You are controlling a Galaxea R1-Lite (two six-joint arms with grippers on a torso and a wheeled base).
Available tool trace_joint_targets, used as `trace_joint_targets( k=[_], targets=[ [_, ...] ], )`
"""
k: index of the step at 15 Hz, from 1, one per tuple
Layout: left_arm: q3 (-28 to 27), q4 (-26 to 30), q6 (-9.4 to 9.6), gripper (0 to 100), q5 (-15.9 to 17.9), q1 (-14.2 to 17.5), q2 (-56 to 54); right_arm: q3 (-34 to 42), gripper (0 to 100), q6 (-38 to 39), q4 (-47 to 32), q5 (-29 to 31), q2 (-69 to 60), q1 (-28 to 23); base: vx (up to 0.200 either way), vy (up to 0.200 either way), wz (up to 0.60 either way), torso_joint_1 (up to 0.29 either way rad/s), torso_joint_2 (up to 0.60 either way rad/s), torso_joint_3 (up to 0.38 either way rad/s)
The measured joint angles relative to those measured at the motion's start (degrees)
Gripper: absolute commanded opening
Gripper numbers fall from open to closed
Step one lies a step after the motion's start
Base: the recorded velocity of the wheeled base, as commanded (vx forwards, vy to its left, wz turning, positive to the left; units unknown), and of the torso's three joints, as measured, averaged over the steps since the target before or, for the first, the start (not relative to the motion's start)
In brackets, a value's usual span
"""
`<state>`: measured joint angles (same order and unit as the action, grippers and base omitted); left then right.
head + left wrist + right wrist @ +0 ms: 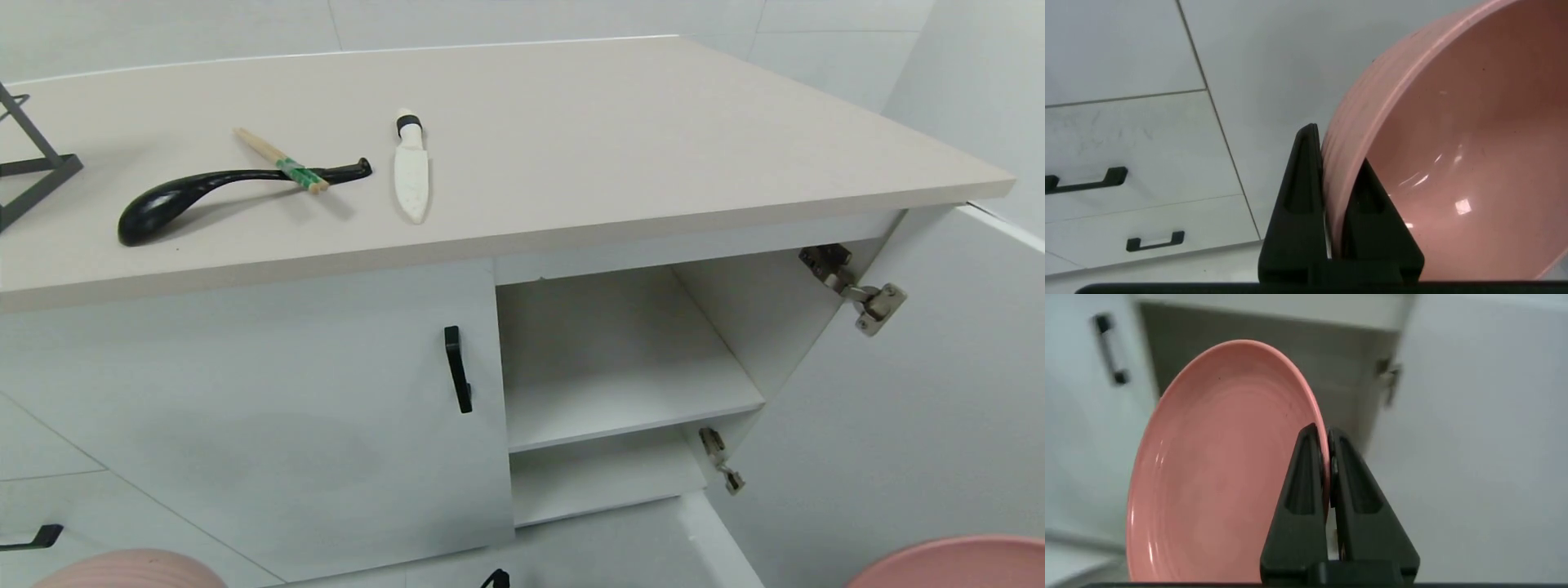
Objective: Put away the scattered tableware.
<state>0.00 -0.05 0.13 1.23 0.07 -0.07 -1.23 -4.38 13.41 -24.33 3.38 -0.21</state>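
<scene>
Tableware, pink bowl (pixel 1454 147) first: where?
— Clamped by the rim in the left jaws, one side outside the wall and the other inside. Held low at the left, in front of the closed cabinet door (pixel 326 408).

And the pink plate (pixel 1225 474)?
— Pinched at its edge by the right jaws, drawn almost together on the thin rim. Held on edge, low at the right, facing the open cabinet and its shelf (pixel 620 384).

Remaining pieces?
— On the table (pixel 653 122): black ladle (pixel 188 196), chopsticks (pixel 282 161) lying across its handle, white knife (pixel 411 171) near them but apart.

Materials and shapes?
— Bowl deep, faintly ribbed outside, glossy within. Plate shallow, round, smooth. Both probably glazed ceramic. Ladle glossy, with a curved handle. Chopsticks wood-coloured, with a green band. Knife pale, with a black collar near one end.

Handling?
— Bowl and plate: stiff, slick and breakable, the bowl likely the heavier. Apt to pivot in a rim hold, so lower gently onto the shelf. Chopsticks: light, best taken as a pair at the band, before the ladle. Ladle: grip at mid-handle. Knife: grip at the collared end.
</scene>
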Motion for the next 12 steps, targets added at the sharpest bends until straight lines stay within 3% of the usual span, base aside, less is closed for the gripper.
trace_joint_targets(
  k=[4, 11, 12],
  targets=[
    [0.00, 0.00, 0.44, 0, 0.11, -0.05, 0.02, -4.00, 0, -1.21, -4.39, -8.79, 14.07, 0.48, 0.000, 0.000, 0.00, 0.000, 0.00, 0.000],
    [0.00, 0.07, 0.95, 0, 0.40, -0.07, 0.02, -7.39, 0, -2.11, -3.49, -10.67, 38.21, 4.97, 0.000, 0.000, 0.00, 0.000, 0.00, 0.000],
    [0.00, 0.05, 0.90, 0, 0.40, -0.07, 0.02, -7.69, 0, -2.16, -1.48, -10.64, 41.06, 5.22, 0.000, -0.200, 0.00, 0.002, 0.00, -0.002]
  ],
)
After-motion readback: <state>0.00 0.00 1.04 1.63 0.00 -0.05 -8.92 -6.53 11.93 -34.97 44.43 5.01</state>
